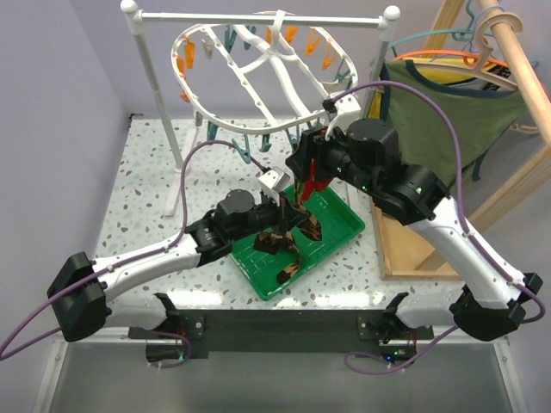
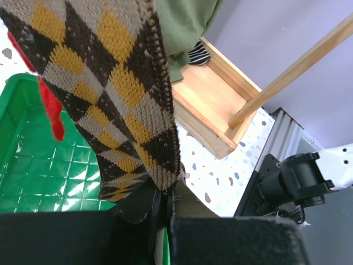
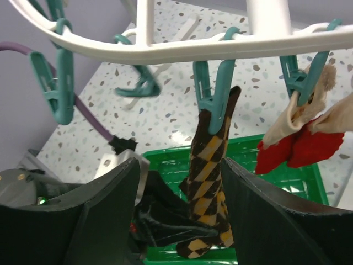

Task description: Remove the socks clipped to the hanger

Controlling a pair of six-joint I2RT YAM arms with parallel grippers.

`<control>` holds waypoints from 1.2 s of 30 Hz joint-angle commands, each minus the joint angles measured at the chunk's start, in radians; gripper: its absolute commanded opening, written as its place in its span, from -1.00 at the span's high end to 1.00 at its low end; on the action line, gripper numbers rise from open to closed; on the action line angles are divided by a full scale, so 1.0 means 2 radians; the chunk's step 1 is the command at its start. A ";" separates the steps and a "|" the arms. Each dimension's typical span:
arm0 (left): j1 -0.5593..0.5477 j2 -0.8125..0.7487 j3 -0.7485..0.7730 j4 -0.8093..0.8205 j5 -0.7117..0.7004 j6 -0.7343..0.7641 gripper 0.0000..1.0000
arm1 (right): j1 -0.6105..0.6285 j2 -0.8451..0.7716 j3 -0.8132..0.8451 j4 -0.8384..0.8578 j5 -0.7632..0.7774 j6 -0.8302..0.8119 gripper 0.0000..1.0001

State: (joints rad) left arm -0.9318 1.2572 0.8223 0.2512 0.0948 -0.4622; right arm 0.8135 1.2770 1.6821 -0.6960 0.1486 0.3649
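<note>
The white oval hanger (image 1: 258, 77) hangs from the rail, with orange and teal clothespins. A brown-and-tan checkered sock (image 3: 207, 165) hangs from a teal clothespin (image 3: 216, 96) on its near rim. My left gripper (image 2: 163, 194) is shut on this sock's lower end (image 2: 110, 94), over the green tray (image 1: 344, 225). My right gripper (image 3: 179, 165) is open just below the hanger rim (image 3: 165, 49), one finger on each side of the hanging sock without touching it. A red and white sock (image 3: 300, 146) hangs from the clothespin to the right. More checkered socks (image 1: 284, 248) lie in the tray.
A white rail stand (image 1: 151, 77) holds the hanger at the back. A wooden rack (image 1: 508, 129) on the right carries an olive-green top (image 1: 448, 112) and clothes hangers. An empty teal clothespin (image 3: 140, 88) hangs above the speckled table.
</note>
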 commanded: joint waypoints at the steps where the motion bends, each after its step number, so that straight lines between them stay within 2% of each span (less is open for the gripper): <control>1: -0.006 -0.019 -0.002 0.004 0.018 -0.008 1.00 | 0.004 0.020 0.021 0.030 0.032 -0.043 -0.31; 11: -0.007 -0.022 -0.003 0.002 0.019 -0.008 1.00 | 0.008 0.049 0.038 0.058 0.081 -0.063 -0.29; 23: -0.008 -0.013 0.001 0.009 0.022 -0.010 1.00 | 0.047 0.099 0.098 0.030 0.178 -0.100 -0.29; 36: -0.013 -0.011 0.007 0.006 0.020 -0.008 1.00 | 0.072 0.119 0.115 0.035 0.239 -0.119 -0.16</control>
State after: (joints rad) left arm -0.9474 1.2385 0.8219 0.2523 0.1196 -0.4789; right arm 0.9390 1.5051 1.8629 -0.6399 0.5632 0.1543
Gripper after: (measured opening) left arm 0.042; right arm 0.588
